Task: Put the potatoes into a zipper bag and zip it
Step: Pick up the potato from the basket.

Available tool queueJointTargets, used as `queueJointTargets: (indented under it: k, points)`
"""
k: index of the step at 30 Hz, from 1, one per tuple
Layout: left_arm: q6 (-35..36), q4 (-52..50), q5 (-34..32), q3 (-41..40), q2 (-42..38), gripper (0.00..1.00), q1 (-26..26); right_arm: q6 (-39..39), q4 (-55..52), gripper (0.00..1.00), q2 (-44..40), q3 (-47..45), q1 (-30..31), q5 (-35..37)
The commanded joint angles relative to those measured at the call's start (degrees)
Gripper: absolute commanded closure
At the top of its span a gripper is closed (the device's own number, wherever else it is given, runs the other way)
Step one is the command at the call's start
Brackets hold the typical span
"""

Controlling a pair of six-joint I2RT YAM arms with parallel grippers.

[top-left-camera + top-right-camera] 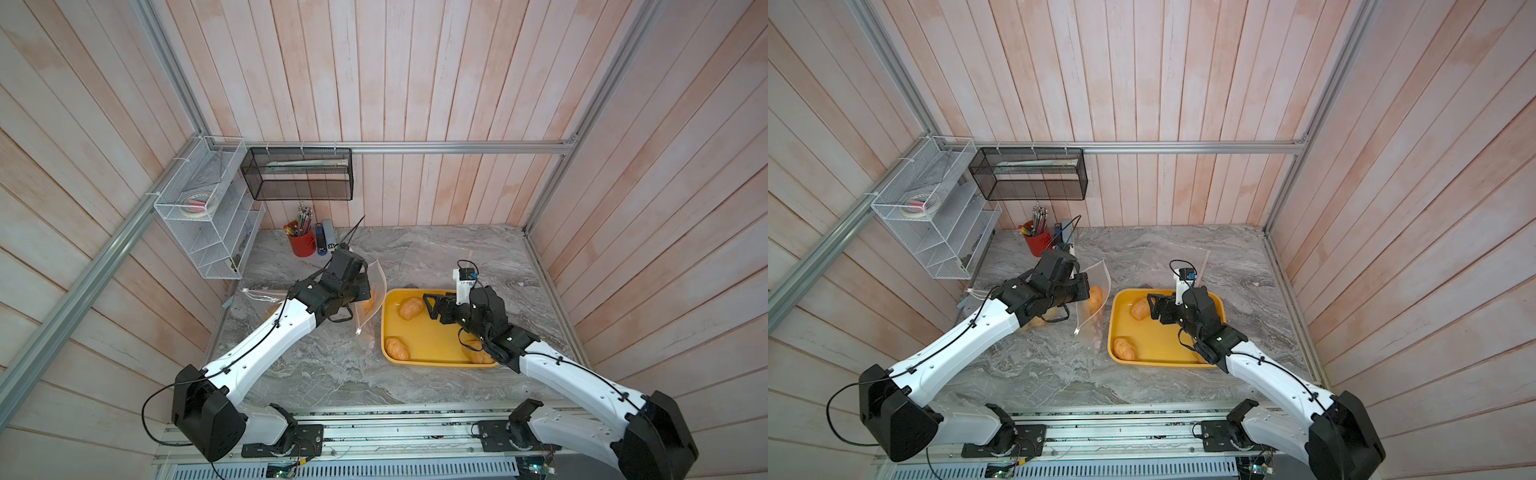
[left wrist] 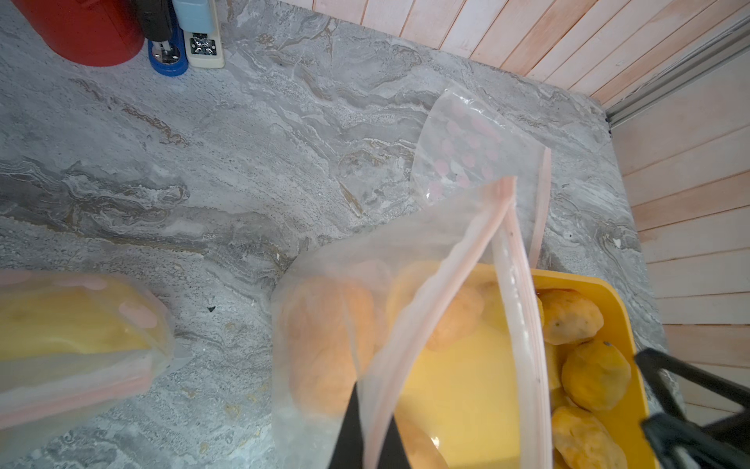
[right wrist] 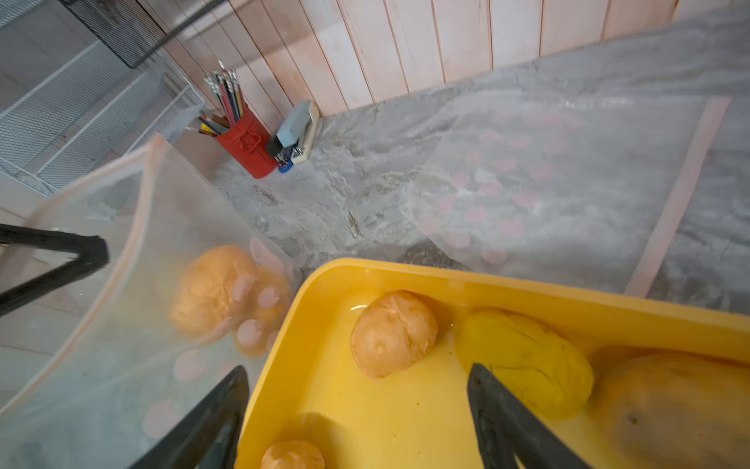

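Marble table [image 1: 332, 374] with yellow tray [image 1: 432, 343], flat zipper bag [image 3: 568, 182], red cup [image 1: 302, 246]

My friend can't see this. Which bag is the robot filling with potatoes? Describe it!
Find the yellow tray on the grey table. Right beside it, toward the red cup, the left claw holds up a clear bag. Unlike the empty bag lying flat behind the tray, it holds an orange potato.

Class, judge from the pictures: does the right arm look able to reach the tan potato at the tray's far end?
Probably yes. The right gripper hangs over the yellow tray, jaws open, with the tan potato just ahead and nothing lying between them.
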Motion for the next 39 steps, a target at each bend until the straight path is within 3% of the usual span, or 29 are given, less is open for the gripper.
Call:
queueJointTargets:
  k: [1, 8, 20, 26, 33, 39]
  points:
    - [-0.33, 0.88, -0.40, -0.90, -1.00, 1.00, 0.29, 4.38, 4.84, 0.16, 5.99, -0.56, -0.98, -5.78]
    - [-0.24, 0.81, -0.54, -0.90, -1.28, 1.00, 0.30, 6.36, 9.71, 0.13, 18.89, 0.92, -2.86, -9.34]
    - [-0.24, 0.81, -0.57, -0.89, -1.31, 1.00, 0.29, 6.03, 13.34, 0.13, 32.16, 7.28, -4.73, -15.80]
    - [-0.19, 0.87, -0.46, -1.00, -1.53, 1.00, 0.37, 6.24, 13.29, 0.13, 34.82, 9.97, -4.79, -15.15]
    - [-0.15, 0.98, -0.20, -1.17, -1.70, 1.00, 0.30, 6.45, 8.53, 0.14, 35.47, 12.22, -4.61, -6.87]
    - [-0.16, 0.98, -0.20, -1.17, -1.69, 1.00, 0.31, 6.28, 10.02, 0.20, 36.72, 12.80, -4.33, -9.16]
